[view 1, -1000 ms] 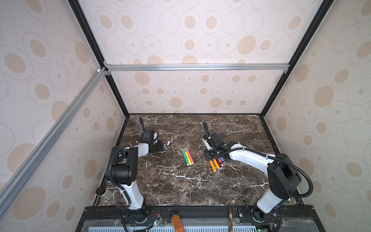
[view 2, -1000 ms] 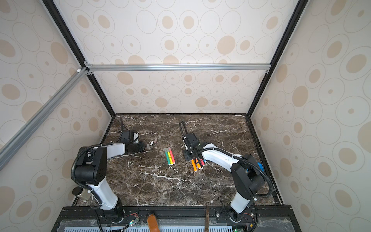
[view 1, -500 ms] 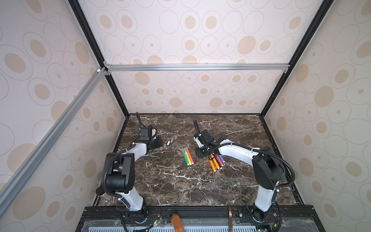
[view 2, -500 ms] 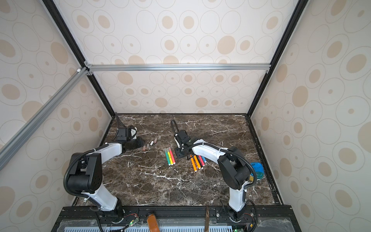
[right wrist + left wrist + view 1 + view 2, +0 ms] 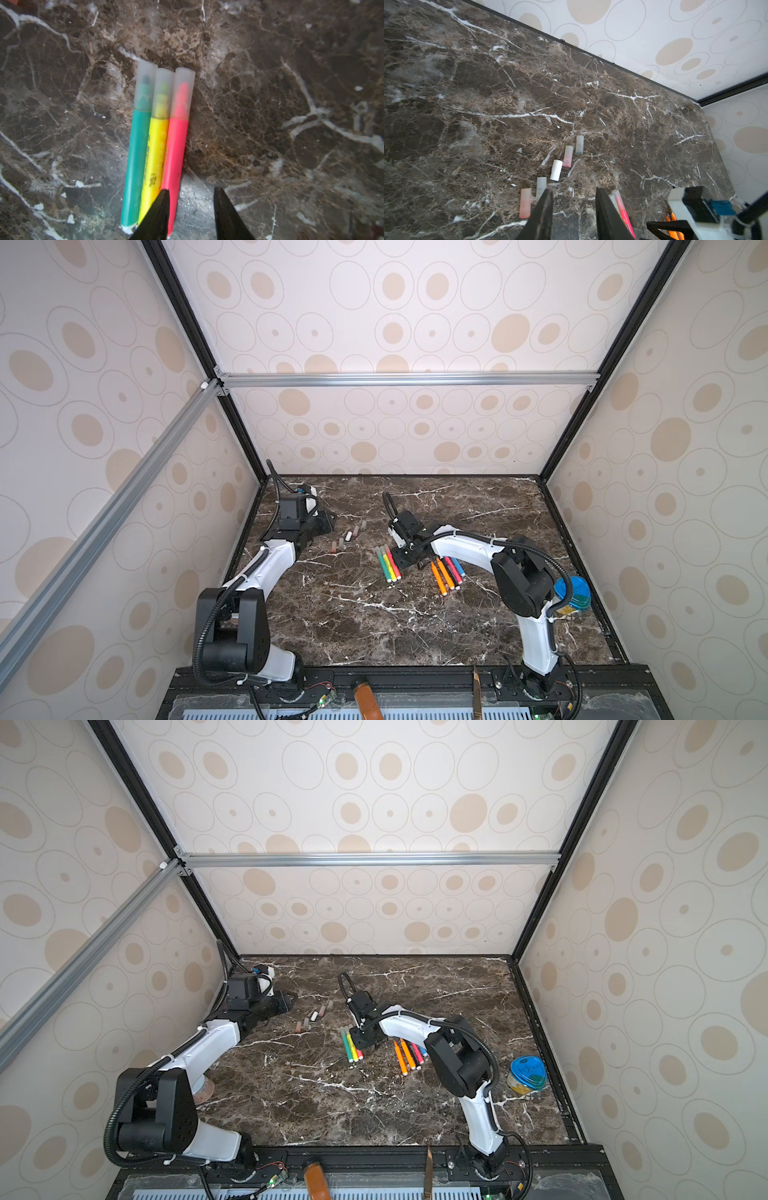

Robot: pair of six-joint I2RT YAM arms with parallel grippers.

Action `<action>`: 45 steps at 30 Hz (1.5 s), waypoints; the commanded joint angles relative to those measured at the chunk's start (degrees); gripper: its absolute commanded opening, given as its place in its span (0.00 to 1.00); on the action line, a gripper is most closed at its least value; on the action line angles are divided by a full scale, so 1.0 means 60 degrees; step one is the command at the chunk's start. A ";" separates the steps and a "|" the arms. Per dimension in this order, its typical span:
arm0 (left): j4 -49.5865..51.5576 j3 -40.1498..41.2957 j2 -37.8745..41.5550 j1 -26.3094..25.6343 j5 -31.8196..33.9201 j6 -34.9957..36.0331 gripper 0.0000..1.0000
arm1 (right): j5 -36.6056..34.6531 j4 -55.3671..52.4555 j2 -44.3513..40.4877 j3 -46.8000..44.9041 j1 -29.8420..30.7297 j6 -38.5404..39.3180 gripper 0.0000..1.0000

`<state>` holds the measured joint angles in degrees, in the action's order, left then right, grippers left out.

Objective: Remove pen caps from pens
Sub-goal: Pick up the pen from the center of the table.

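Several loose pen caps (image 5: 556,172) lie in a slanted row on the marble; one is white, the others are translucent, and the same row of caps (image 5: 348,536) shows in both top views. My left gripper (image 5: 573,191) is open over bare marble just short of the row, and it holds nothing. Three pens (image 5: 154,149), green, yellow and red, lie side by side with translucent caps (image 5: 163,93) on. My right gripper (image 5: 191,190) is open beside the red pen's (image 5: 176,149) barrel, one fingertip overlapping it. Uncapped pens (image 5: 446,572) lie to the right.
A blue-lidded can (image 5: 573,595) stands near the right wall behind the right arm's base. The enclosure walls close in the left, back and right sides. A brown handle (image 5: 368,697) juts up at the front edge.
My right gripper has moved left, from the uncapped pens to the three capped ones. My left gripper has risen well above the table.
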<state>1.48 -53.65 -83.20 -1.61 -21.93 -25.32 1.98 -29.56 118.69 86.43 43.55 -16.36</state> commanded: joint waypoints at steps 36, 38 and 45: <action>-0.0654 0.0224 -0.0163 -0.0285 -0.1124 -0.0327 0.37 | -0.1106 -0.1159 0.0818 0.0220 0.0243 -0.0006 0.04; -0.0725 0.0251 -0.0223 -0.0541 -0.1169 -0.0363 0.37 | -0.1132 -0.1003 0.0478 -0.0020 0.0130 0.0008 0.03; -0.2349 0.0965 -0.0652 -0.1565 -0.2171 -0.1261 0.36 | -0.0657 0.0200 -0.1577 -0.1366 -0.0414 0.0352 0.01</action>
<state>-6.63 -49.30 -85.80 -8.97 -30.83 -29.39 -2.87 -30.70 115.31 80.53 42.24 -15.68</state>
